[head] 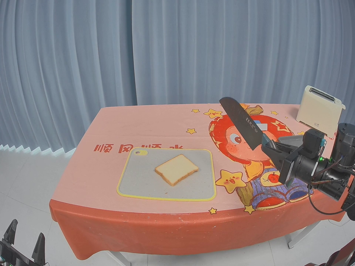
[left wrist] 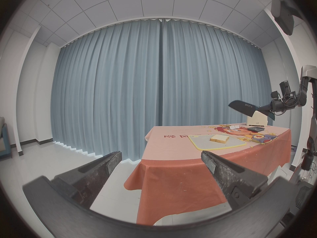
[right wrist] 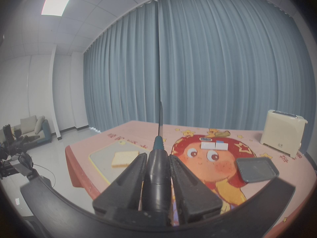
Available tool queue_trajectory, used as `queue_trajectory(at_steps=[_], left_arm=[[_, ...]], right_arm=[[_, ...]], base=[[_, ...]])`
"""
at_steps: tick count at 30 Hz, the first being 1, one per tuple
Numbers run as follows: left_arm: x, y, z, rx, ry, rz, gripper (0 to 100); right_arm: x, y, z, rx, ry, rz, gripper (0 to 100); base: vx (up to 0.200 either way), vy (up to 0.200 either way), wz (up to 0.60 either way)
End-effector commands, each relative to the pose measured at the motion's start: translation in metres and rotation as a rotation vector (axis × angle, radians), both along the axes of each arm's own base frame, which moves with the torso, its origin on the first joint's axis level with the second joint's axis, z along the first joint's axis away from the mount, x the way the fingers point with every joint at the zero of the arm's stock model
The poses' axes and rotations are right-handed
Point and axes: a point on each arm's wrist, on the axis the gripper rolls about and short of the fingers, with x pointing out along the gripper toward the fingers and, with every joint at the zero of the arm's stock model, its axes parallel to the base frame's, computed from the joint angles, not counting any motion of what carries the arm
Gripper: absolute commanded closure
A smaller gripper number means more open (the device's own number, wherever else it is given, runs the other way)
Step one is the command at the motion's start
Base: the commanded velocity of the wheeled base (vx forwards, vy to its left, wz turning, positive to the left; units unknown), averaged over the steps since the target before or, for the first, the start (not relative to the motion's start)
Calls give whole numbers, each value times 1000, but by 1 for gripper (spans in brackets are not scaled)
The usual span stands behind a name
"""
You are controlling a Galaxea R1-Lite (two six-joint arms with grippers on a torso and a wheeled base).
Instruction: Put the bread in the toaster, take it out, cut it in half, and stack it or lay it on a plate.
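**A:** Position of the bread?

**B:** Flat on a grey, yellow-rimmed cutting board, near its middle. One whole slice, pale, with a tan crust. Board on the left half of the desk, close to the front edge, on a pink-orange cloth printed with a cartoon figure and stars.

**A:** State of the right tool?

**B:** Clamped on the handle of a knife, raised above the right part of the desk. Broad dark blade, tilted up and away toward the blue-grey curtain, well apart from the bread and to its right. From the right wrist camera: black handle pinched from both sides by the fingers, blade seen edge-on beyond them.

**A:** And the left tool?

**B:** Spread wide apart. Low down, off the desk, beyond its front-left corner, well apart from the board.

**A:** Location of the toaster?

**B:** Upright at the far right corner of the desk. Cream-coloured, slot on top. Contents of the slot: cannot tell.

**A:** Anything else on the desk?

**B:** A dark grey rectangular tray, flat on the cloth, near the toaster and beside the cartoon face. Two small blocks, side by side and touching, on the cartoon's forehead.
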Motion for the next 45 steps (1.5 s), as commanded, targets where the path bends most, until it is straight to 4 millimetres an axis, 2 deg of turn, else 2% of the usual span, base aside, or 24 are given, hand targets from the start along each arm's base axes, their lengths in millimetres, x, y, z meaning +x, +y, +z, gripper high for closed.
queue_trajectory(at_steps=[1,23,32,45], left_arm=[[0,0,-5,0,1,1,0],[0,0,-5,0,1,0,0],[0,0,-5,0,1,0,0],[0,0,-5,0,1,0,0]], right_arm=[[1,1,-2,5,-12,1,100],[-2,-1,-6,-4,-7,2,100],[-2,-1,-6,-4,-7,1,100],[-1,0,-9,-9,2,1,100]], base=[[0,0,0],[0,0,0],[0,200,0],[0,0,0]])
